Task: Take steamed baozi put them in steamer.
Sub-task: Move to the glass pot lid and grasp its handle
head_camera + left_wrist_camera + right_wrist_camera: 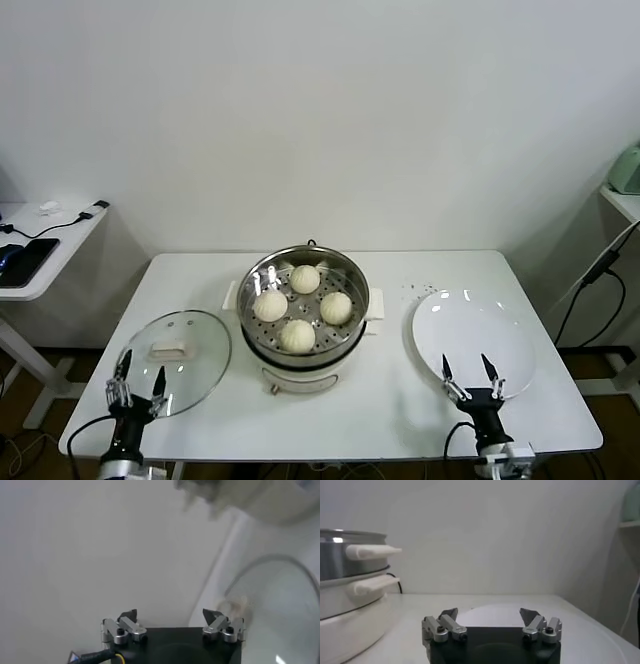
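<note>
Already, steamer (352,277) holds four steamed baozi (297,335); plate (520,345) bare.

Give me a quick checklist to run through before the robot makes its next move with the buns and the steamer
1. All four baozi lying in the steamer: ok.
2. White plate holds no bun: ok.
3. Left gripper open, holding nothing, near the table's front edge beside the glass lid: ok.
4. Right gripper open, holding nothing, at the plate's near rim: ok.
5. Glass lid off the steamer, flat on the table: ok.
6. Baozi sitting apart from one another: ok.
</note>
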Tool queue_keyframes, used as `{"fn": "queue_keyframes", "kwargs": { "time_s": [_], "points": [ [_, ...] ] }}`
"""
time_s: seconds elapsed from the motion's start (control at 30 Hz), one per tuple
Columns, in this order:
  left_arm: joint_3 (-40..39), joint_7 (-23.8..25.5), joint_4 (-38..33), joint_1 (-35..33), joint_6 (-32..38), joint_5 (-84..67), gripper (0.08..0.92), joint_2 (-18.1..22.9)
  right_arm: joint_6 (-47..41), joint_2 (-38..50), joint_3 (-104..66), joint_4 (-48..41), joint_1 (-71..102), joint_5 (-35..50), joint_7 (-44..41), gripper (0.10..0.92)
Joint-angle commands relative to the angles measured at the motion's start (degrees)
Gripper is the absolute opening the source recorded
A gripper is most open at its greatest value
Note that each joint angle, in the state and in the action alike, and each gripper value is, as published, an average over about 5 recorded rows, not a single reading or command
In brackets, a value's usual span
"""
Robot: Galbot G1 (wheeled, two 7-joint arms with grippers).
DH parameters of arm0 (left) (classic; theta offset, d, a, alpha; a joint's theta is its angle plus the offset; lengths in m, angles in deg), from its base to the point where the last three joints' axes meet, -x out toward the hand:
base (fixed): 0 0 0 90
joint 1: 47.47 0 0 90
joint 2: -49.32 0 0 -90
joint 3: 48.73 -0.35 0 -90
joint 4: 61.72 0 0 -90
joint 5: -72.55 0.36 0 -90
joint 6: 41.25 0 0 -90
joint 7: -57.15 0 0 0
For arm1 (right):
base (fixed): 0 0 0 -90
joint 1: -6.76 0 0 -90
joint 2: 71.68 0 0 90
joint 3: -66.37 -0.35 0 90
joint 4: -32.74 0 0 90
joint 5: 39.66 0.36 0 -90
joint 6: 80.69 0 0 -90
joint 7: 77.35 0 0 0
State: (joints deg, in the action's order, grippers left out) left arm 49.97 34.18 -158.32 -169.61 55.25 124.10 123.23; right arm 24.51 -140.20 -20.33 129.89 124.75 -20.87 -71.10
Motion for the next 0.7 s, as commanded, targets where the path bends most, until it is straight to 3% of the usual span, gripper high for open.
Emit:
{"fn": "queue_keyframes", "kwargs": {
  "time_s": [0.03, 0.33, 0.7],
  "points": [
    [-0.6, -2.5, 7.7, 3.2, -11.2, 22.1, 0.823, -2.4, -3.5, 0.0, 0.9, 1.5, 1.5, -0.8, 2.2, 0.823],
    [-2.3, -1.6, 10.3, 9.1, -13.2, 23.2, 0.823, -0.8, -5.5, 0.6, 0.6, 3.6, 1.6, -1.1, 2.8, 0.823],
    [-4.1, -1.1, 16.1, 16.0, -10.3, 19.2, 0.823, -2.3, -5.7, 0.6, 0.4, 4.0, 1.9, -1.5, 2.7, 0.823]
  ]
}}
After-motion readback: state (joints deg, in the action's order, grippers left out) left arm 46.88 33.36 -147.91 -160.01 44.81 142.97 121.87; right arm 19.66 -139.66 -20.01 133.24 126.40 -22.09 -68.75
